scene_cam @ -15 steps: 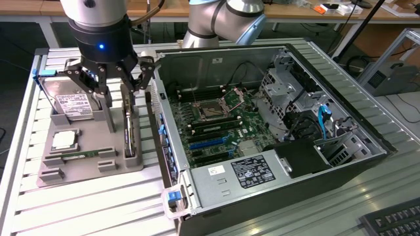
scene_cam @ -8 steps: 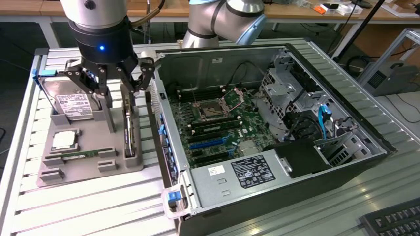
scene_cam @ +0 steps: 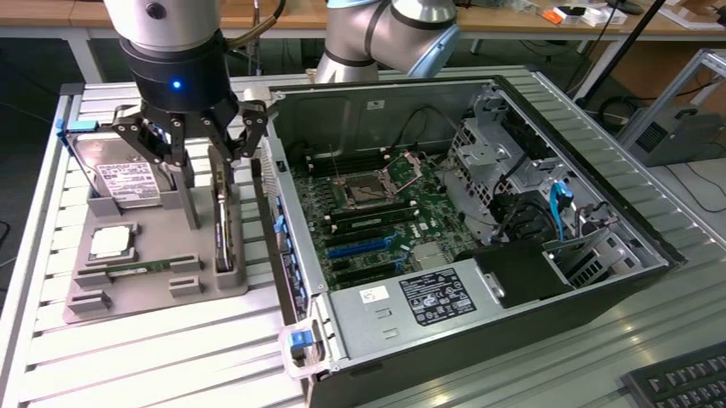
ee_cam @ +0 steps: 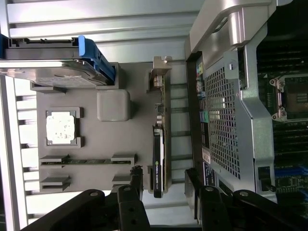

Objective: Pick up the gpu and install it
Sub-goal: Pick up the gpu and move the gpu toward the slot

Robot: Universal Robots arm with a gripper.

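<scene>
Fingers (ee_cam: 136, 179) of the black gripper (ee_cam: 164, 182) stand spread wide, one on each side of the gpu (ee_cam: 159, 154), a thin dark card with a silver metal end bracket. They do not seem to press on it, and nothing is held. The card stands on edge in a slot of the grey plastic parts holder (ee_cam: 96, 139), which lies on the ribbed metal table (scene_cam: 148, 357) just beside the open black computer case (scene_cam: 635, 255). On the same holder sit a silver hard drive with a white label (scene_cam: 119, 180), a square silver processor (scene_cam: 110, 242) and a narrow green RAM stick (scene_cam: 136, 269). Inside the case, the blue expansion slots (scene_cam: 357, 246) on the green motherboard (scene_cam: 426, 217) carry no card. By my reading the task is at its start. The gripper is lined up over the card, but the grasp is not made, and lifting, carrying and seating are all left.
</scene>
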